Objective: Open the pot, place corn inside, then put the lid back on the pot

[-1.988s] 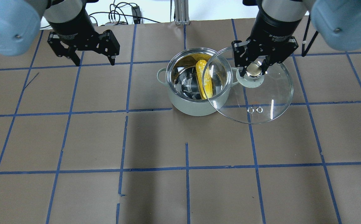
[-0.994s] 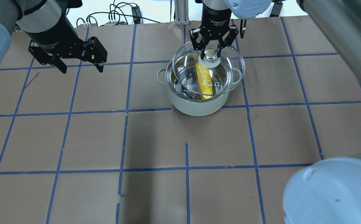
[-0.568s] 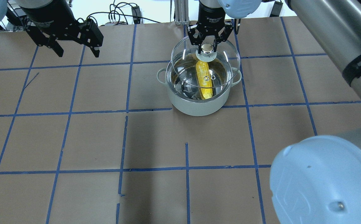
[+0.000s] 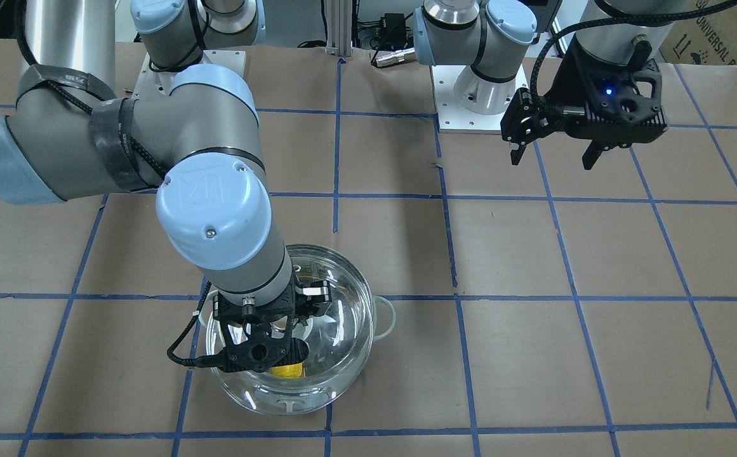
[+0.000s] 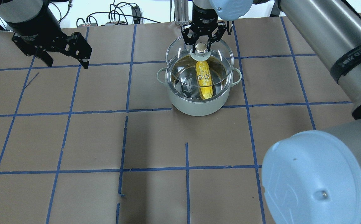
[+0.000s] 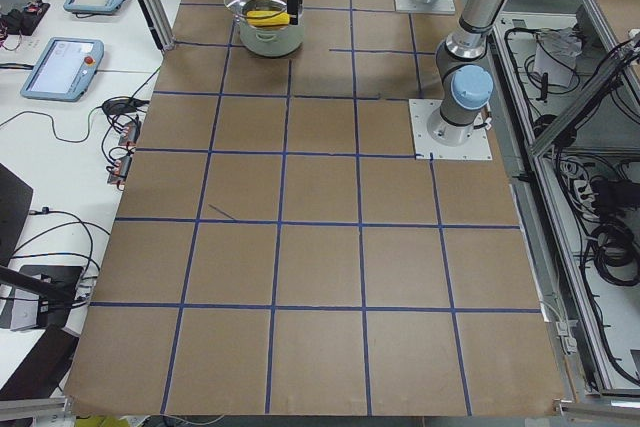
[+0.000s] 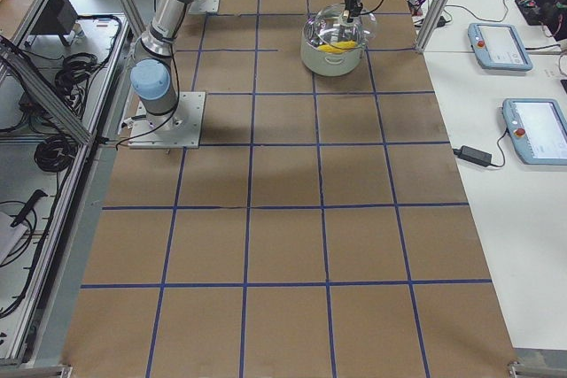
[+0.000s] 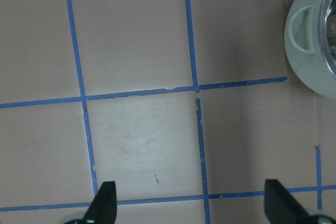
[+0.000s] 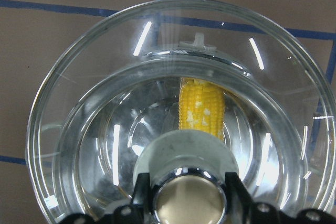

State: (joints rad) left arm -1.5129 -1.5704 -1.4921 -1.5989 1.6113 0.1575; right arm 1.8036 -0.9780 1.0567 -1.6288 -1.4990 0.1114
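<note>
The pale mint pot (image 5: 199, 105) stands on the table, open, with the yellow corn (image 5: 204, 84) lying inside it. My right gripper (image 5: 201, 46) is shut on the knob of the clear glass lid (image 5: 180, 62) and holds the lid level a little above the pot, roughly over its rim. In the right wrist view the knob (image 9: 189, 200) sits between the fingers and the corn (image 9: 201, 106) shows through the glass. My left gripper (image 5: 67, 64) is open and empty, far to the pot's left; its wrist view shows the pot's side (image 8: 310, 40).
The table is brown paper with a blue tape grid (image 5: 126, 110). Cables and a metal post (image 5: 180, 12) lie beyond the far edge. My right arm's elbow (image 5: 311, 177) fills the near right of the overhead view.
My right gripper has carried the lid from the pot's right side to above the pot. My left gripper has drawn back to the left, still open.
</note>
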